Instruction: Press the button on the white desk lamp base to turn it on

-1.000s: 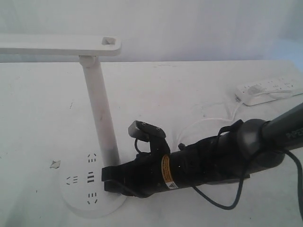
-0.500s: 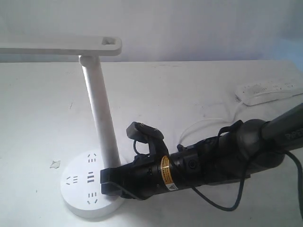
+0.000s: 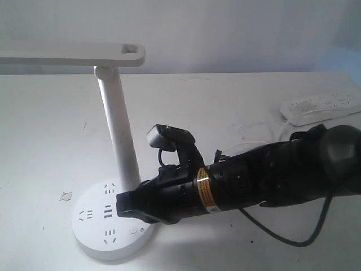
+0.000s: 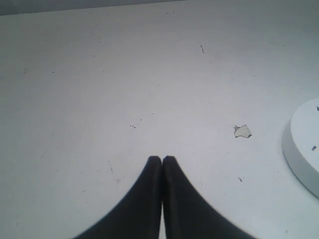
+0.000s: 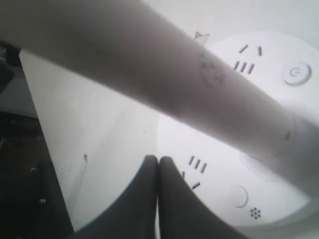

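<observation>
The white desk lamp base [image 3: 90, 240] sits at the front left of the table, its slim post [image 3: 119, 132] rising to a flat head [image 3: 67, 56]. The button [image 3: 133, 230] shows as a faint ring on the base's near right side, beside a small sun-like mark [image 3: 142, 230]. My right gripper [image 3: 119, 206] is shut and empty, hovering just above the base near the USB ports, up and left of the button. In the right wrist view the button [image 5: 239, 195] lies off to one side of the shut fingertips [image 5: 158, 159]. My left gripper [image 4: 162, 159] is shut over bare table, with the base rim [image 4: 301, 149] at the edge.
A long white power strip [image 3: 321, 107] lies at the back right, its white cable [image 3: 248, 148] curling toward the lamp. A black cable [image 3: 293, 241] hangs under my right arm. A small paper scrap [image 3: 66, 196] lies left of the base. A second round button with a power symbol [image 5: 295, 73] sits beyond the post.
My right gripper has lifted off the base's right side and shifted slightly left, uncovering the button. The arm now sits higher. The picture is dimmer than a second ago.
</observation>
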`<action>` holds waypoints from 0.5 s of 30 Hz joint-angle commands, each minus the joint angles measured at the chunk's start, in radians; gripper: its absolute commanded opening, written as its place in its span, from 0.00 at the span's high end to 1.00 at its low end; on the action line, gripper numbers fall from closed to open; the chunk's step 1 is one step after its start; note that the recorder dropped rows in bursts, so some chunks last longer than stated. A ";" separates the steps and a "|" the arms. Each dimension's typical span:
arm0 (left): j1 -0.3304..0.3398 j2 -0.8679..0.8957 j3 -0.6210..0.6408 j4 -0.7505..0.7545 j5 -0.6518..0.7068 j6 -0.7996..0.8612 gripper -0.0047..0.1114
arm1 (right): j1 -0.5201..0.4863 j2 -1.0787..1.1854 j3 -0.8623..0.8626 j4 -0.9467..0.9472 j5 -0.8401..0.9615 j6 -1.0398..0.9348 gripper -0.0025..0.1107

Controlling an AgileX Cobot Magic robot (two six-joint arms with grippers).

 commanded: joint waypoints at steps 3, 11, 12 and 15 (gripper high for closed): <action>-0.008 -0.003 0.002 -0.003 -0.002 0.000 0.96 | 0.000 -0.183 0.000 -0.260 0.076 0.115 0.98; -0.008 -0.003 0.002 -0.003 -0.002 0.000 0.96 | 0.000 -0.400 0.000 -0.548 0.124 0.259 0.98; -0.008 -0.003 0.002 -0.003 -0.002 0.000 0.96 | 0.000 -0.418 0.000 -0.548 0.124 0.259 0.98; -0.008 -0.003 0.002 -0.003 -0.002 0.000 0.96 | 0.000 -0.455 0.000 -0.548 0.124 0.259 0.98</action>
